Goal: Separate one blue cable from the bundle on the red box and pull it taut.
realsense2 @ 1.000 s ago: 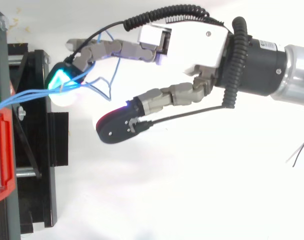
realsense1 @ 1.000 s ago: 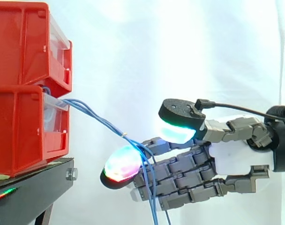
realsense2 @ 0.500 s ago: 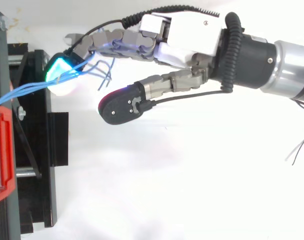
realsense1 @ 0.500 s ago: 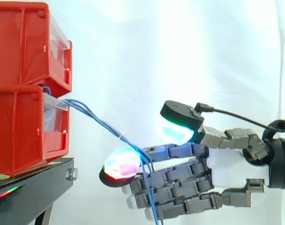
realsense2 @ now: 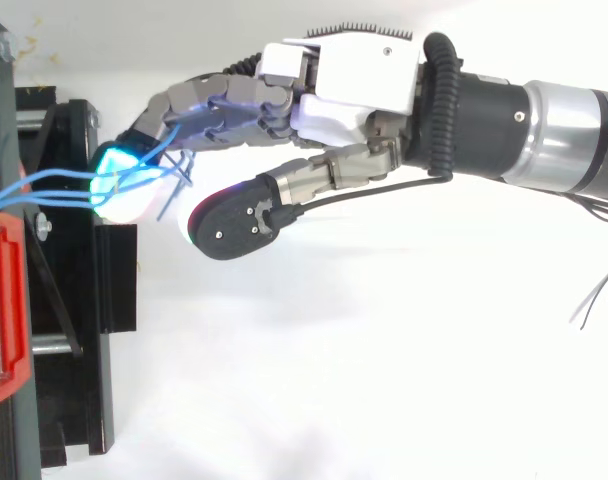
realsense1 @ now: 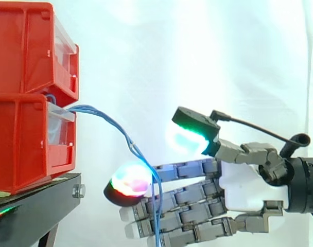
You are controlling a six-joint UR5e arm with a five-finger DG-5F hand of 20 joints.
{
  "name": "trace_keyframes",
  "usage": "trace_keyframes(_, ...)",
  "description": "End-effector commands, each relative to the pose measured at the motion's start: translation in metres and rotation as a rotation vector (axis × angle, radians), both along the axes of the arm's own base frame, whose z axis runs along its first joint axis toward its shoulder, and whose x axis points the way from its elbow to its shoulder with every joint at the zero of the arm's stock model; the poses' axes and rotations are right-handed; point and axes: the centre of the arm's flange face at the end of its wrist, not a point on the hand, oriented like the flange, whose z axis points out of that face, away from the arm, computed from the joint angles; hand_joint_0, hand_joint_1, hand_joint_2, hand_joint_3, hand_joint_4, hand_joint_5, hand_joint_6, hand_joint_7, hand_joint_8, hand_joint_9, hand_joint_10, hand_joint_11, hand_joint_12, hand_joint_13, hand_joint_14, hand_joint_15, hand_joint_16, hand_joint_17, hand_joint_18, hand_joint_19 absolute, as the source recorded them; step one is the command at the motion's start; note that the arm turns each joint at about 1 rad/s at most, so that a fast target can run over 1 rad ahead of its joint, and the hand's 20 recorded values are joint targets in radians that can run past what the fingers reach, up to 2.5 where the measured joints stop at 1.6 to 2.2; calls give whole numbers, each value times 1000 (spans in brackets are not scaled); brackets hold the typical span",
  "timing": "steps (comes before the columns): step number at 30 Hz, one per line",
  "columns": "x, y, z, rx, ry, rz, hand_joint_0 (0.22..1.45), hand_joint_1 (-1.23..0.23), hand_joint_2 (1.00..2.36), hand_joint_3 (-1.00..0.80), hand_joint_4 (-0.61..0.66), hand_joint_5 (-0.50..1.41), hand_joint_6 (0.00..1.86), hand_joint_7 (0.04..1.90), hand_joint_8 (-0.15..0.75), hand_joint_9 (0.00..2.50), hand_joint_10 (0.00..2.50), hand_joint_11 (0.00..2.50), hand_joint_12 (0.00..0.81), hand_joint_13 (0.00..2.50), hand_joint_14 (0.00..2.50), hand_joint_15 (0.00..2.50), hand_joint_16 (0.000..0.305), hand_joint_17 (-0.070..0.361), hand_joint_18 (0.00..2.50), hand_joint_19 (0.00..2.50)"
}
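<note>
The blue cables (realsense1: 115, 126) come out of the front of the lower red box (realsense1: 22, 144) as one bunch. They sag down and away from it, drape over the hand (realsense1: 244, 177) and hang straight down past its fingers (realsense1: 192, 195). From above we see them fan out a bit between the box and the glowing fingertip (realsense2: 119, 175), with a couple of loops tangled round the fingers just behind it. The bunch curves all the way, so nothing is taut.

The hand itself is spread open. Its fingers stretch roughly straight toward the box, and the thumb (realsense1: 190, 136) sits well above them with a clear gap, pinching nothing. The cables just lie across the fingers, and we can't tell whether any strand is threaded between them.

Our read is that we're in the separating step and it's not done, since several strands ride on the hand together. The next move needs one strand isolated, the thumb brought down on it against a finger, then a pull away from the box. Closing now would probably grab the whole bunch.

Room-wise, the fingertip is near the edge of the black stand (realsense1: 38, 206), so there's little space to push further in. Back along the arm, in front of the white curtain (realsense1: 208, 46), it's wide open, and that's the way the pull wants to go anyway. The upper red box (realsense1: 28, 46) sits right on top of the cable exit, so lifting close to it looks tight.
</note>
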Motion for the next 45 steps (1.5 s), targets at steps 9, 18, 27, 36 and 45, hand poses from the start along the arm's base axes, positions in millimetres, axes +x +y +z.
trace_keyframes(9, 5, -13, 24, 17, 34, 38, 562, -665, 1002, -477, 219, -152, 504, 991, 218, 432, 7, 161, 297, 301, 7, 167, 54, 122, 215, 163)
trace_keyframes(18, 10, -24, 43, 14, 35, 21, 582, -665, 1006, -433, 223, -124, 503, 1121, 217, 453, 9, 177, 293, 318, 8, 182, 53, 119, 232, 174)
trace_keyframes(27, 8, -34, 57, 12, 84, 10, 568, -645, 1003, -462, 233, -114, 503, 1138, 222, 484, 8, 187, 293, 338, 9, 202, 53, 118, 255, 203)
trace_keyframes(36, -3, -32, 25, -41, 100, -11, 550, -622, 1001, -484, 229, -133, 504, 1031, 226, 481, 7, 178, 301, 341, 9, 196, 53, 119, 262, 209)
trace_keyframes(45, 2, -35, 10, -33, -92, -20, 553, -625, 1002, -475, 233, -120, 504, 1123, 227, 484, 7, 176, 299, 342, 9, 201, 53, 118, 267, 216)
